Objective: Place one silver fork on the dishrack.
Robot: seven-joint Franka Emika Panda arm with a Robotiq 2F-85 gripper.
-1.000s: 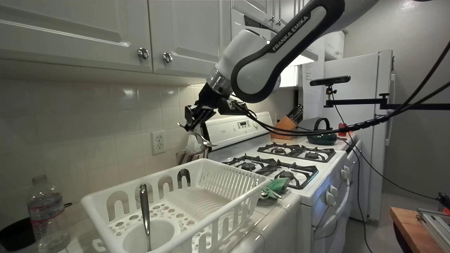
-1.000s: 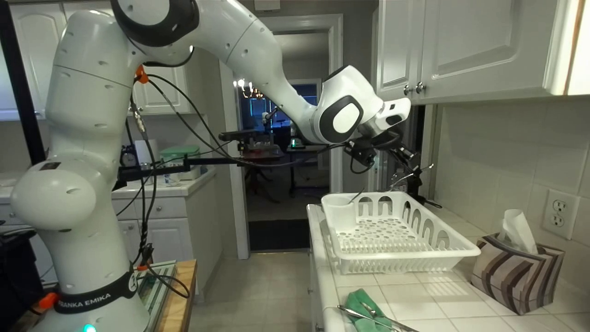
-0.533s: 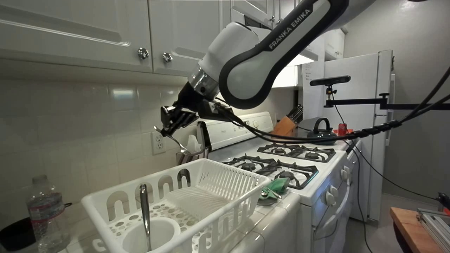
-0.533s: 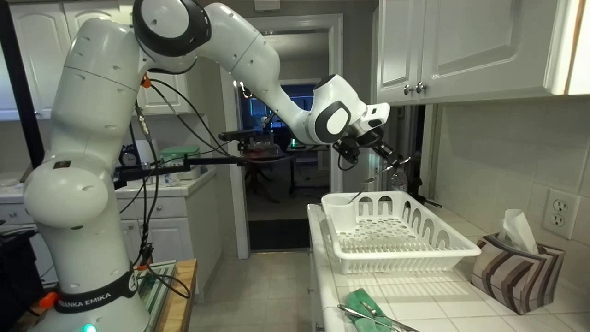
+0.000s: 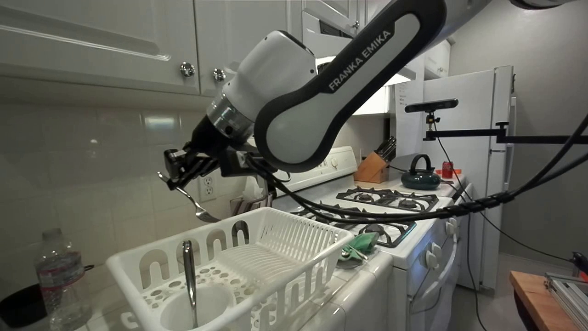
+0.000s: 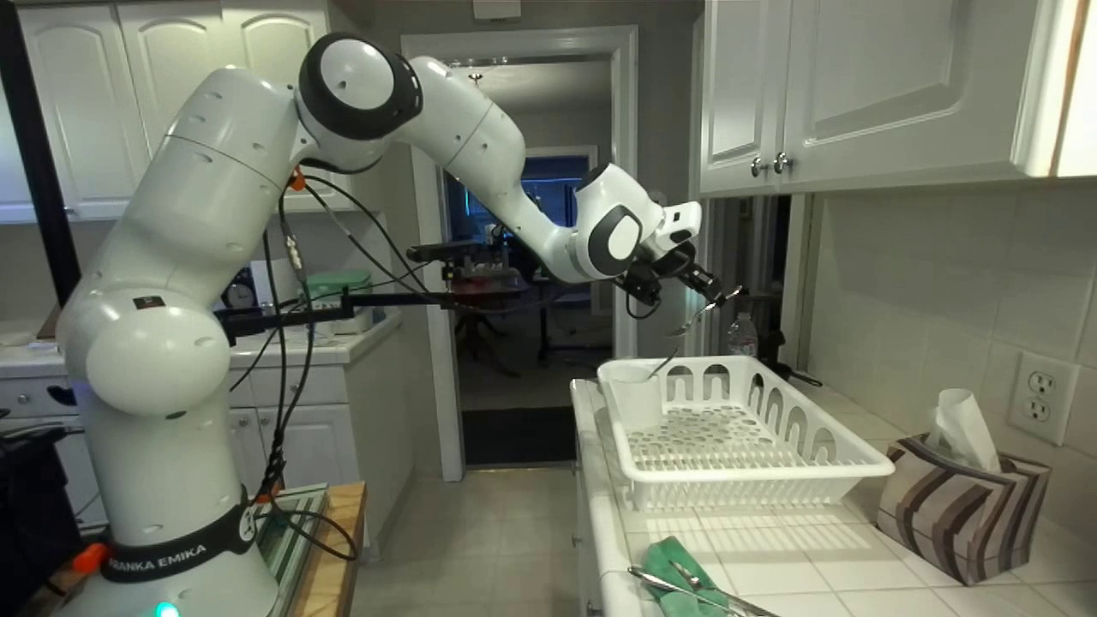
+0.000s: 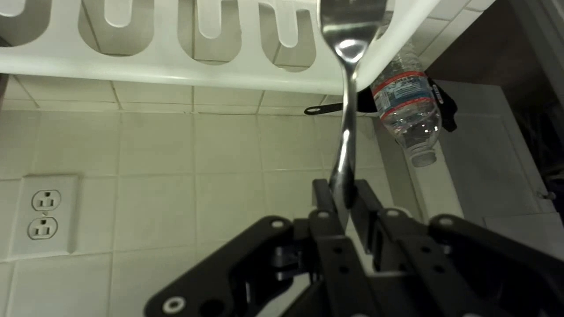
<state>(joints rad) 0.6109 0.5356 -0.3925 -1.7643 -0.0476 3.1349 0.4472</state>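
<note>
Gripping silver fork (image 7: 350,101): gripper (image 7: 344,193) clamped on the handle close to its end, fork tilted head-down, in the air near dishrack (image 5: 250,262), apart from it AFAICT. Whether the head is inside the rim, can't tell.

Risks, L to R (exterior view): handle pinched close to its end, so fork prob. swivels or slips if tines snag the rim on the way down. Let go too far wall-side & it likely drops behind the rack; cause = releasing w/o head past the rim. If aiming for cutlery cup (image 5: 216,301), another utensil (image 5: 187,262) stands upright in it, so poss. clash or tip-out. Upper cabinets (image 5: 243,37) look near the arm (image 5: 271,69); lifting high might bump.

Surface + room, same order: dark pan-ish thing (image 5: 20,305) & water btl (image 5: 63,276) far L; tiled wall (image 5: 115,156) w/ outlet (image 5: 207,185); striped tissue box (image 6: 951,514); green cloth (image 5: 365,243) w/ more silverware (image 6: 656,583) on white tiled counter (image 6: 823,557); knife block (image 5: 371,168); teal kettle (image 5: 420,180); gas stove (image 5: 422,232); fridge (image 5: 475,110). Kitchen, light dimmish.
</note>
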